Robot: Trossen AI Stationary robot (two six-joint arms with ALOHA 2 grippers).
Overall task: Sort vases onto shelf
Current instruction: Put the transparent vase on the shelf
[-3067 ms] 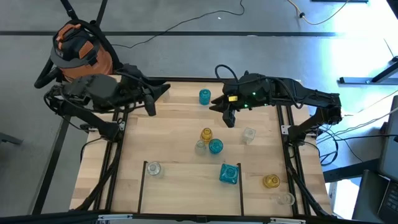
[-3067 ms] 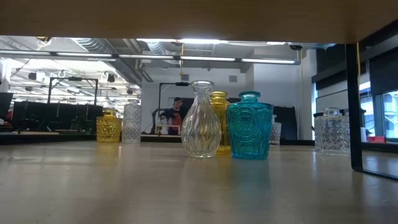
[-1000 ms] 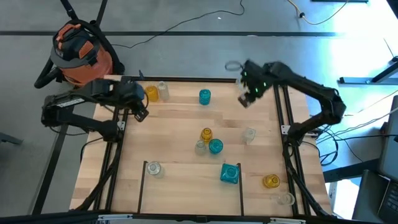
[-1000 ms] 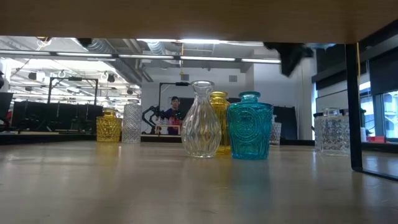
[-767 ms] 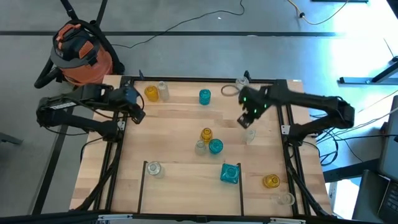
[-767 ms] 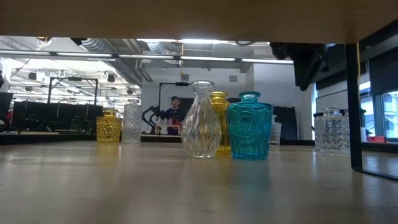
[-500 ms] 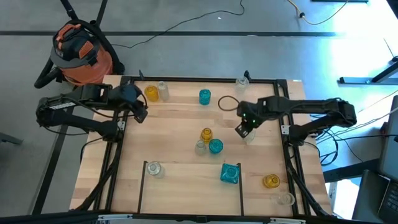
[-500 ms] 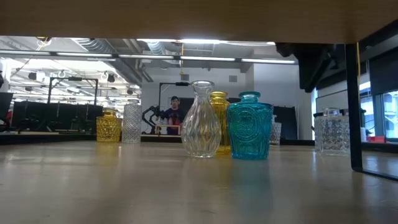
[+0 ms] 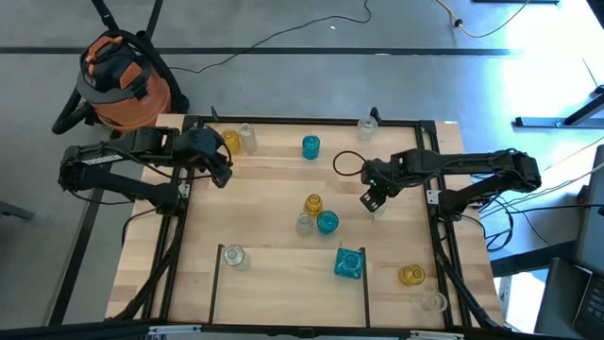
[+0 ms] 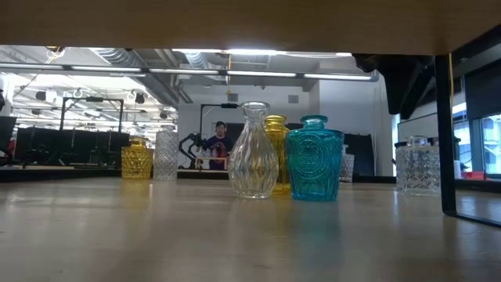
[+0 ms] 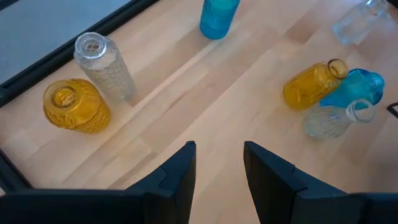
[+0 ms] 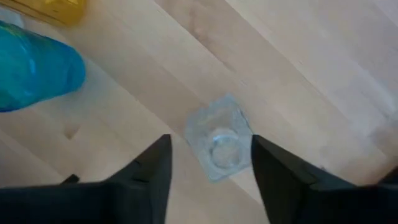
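Right hand (image 9: 371,199): over the right-middle of the table (image 9: 274,288), pointing down, fingers spread to either side of the clear square vase (image 12: 219,144). The wrist view shows a gap on both sides of the glass, so no contact yet. Judgement: spread this way to straddle the vase for a pick, and the next move would be lower and close. The glass is small and slick, so a centred grip matters.

Left hand (image 9: 220,172): waiting at the back-left corner of the table, fingers apart with nothing between them. It sits just beside the yellow vase (image 9: 229,142) and its clear neighbour (image 9: 248,138), which probably keeps it out of the right arm's way.

Vase count (high view), all upright on the table or the shelf:
- Yellow: 3, at back left, in the middle cluster (image 9: 312,204) and front right (image 9: 411,275).
- Teal: 3, at back centre (image 9: 310,146), in the middle cluster (image 9: 327,222), and a square one in front (image 9: 347,263).
- Clear: 6, two at the back (second one (image 9: 366,124)), one in the cluster (image 9: 304,223), the square one under the right hand, front left (image 9: 233,256) and front-right corner (image 9: 432,301).
- Total: 12.

Judgement: the three in the middle cluster and the square clear vase look unsorted.
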